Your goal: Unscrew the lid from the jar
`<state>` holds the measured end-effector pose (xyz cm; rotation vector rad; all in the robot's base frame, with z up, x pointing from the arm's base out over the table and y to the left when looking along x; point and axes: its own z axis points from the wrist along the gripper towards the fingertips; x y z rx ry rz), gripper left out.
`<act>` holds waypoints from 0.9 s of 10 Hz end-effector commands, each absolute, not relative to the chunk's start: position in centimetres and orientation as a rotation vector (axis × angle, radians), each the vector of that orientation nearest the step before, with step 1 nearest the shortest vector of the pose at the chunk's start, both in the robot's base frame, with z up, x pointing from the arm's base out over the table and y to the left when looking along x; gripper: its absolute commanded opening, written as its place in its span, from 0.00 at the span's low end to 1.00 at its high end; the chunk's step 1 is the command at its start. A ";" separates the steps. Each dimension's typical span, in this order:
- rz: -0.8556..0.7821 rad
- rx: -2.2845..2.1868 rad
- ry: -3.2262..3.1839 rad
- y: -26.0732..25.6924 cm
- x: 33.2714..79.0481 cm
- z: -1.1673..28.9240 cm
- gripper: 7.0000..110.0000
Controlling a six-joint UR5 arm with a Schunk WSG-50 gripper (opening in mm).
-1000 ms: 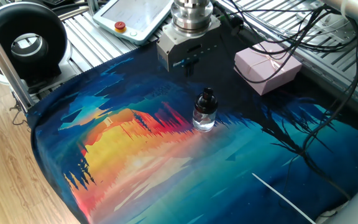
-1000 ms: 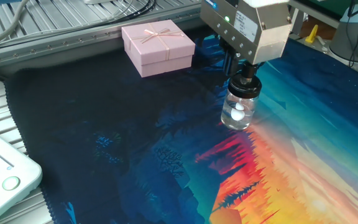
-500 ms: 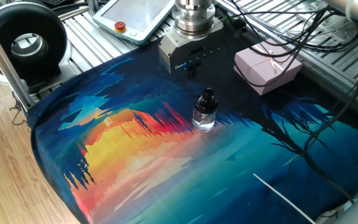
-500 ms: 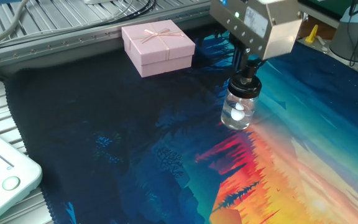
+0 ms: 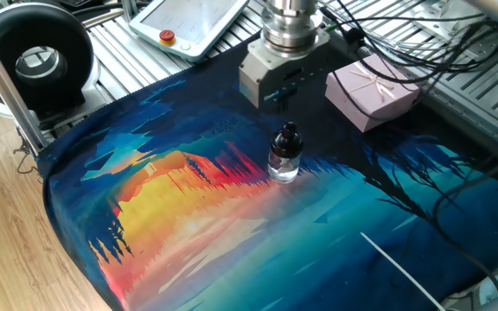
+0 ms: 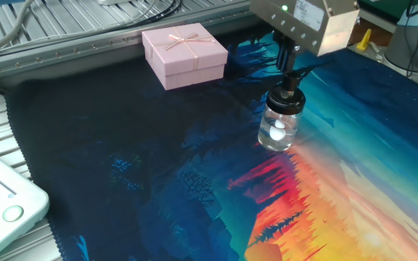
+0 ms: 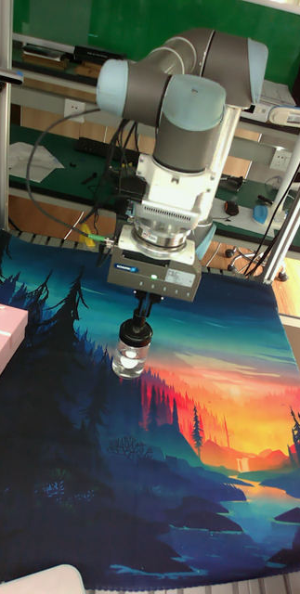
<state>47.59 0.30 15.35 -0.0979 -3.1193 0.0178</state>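
While the jar [image 5: 284, 161] stands upright near the middle of the tabletop [image 5: 232, 250], on the printed forest-and-sunset cloth [image 6: 158, 181], the gripper [image 7: 144, 303] hangs directly above it, pointing straight down. The lid [image 6: 290, 93] is seated on the jar's neck; black, knob-topped, narrower than the glass body. A small white object shows inside the clear glass in the other fixed view.

Arm pose, tall fixed view: the UR5 arm [image 7: 182, 88] curls over from the rear, wrist vertical, grey gripper housing level, a green indicator lit on its face. The dark fingers [image 7: 141, 302] drop from the housing to just above the lid. Whether they touch the knob cannot be told: in the tall view the tips appear to meet the cap, while one fixed view shows the housing up and behind the jar with a gap below it.

Finger state: they look close together, narrow, but no view shows the tips clearly enough; cannot tell if parted or closed, and no grip on the lid is confirmed.

Surroundings: pink gift box [image 6: 184, 54] with ribbon lies on the dark part of the cloth, well apart from the jar. Teach pendant [image 5: 193, 22] lies on the slatted frame beyond the cloth edge. Black cables [image 5: 422, 52] trail from the wrist over the box side.
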 end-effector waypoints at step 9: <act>-0.178 0.650 -3.049 1.8 45.1 16.5 0.15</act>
